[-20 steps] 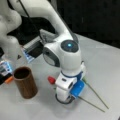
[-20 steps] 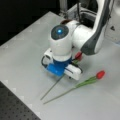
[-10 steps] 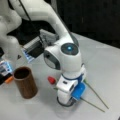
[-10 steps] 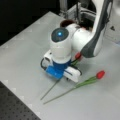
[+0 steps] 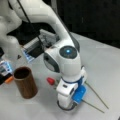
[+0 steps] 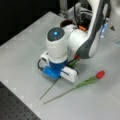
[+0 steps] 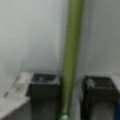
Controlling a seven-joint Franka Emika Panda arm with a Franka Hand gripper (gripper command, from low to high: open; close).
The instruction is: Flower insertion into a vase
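- The fingers (image 7: 45, 87) are seen in the wrist view lowered to the bench (image 6: 22, 50), set apart with one on each side of a green stem (image 7: 71, 57). A strip of bench shows between the stem and the finger on that view's right, so they are judged open around it and nothing is gripped yet.
- The straddled stem belongs to a flower whose red bud (image 5: 50, 80) shows beside the wrist in a front view. Its bare end runs out from under the hand toward the view's right.
- The stem is judged thin, light and somewhat springy. It is likely to roll or slip between hard pads, and it can be creased if pinched hard. A hold on the firm middle of the stem, clear of the bud, is judged best, and that is about where the fingers are placed.
- A second flower (image 6: 82, 83) is seen lying flat on the bench just beside the hand, untouched. Its red bud (image 6: 100, 74) points toward a front view's right.
- The vase (image 5: 25, 85) is seen standing upright on the bench, near the arm at a front view's left. Its wide mouth is open and no flower is seen in it. It is judged rigid and steady, though it could be tipped by a knock at the rim.
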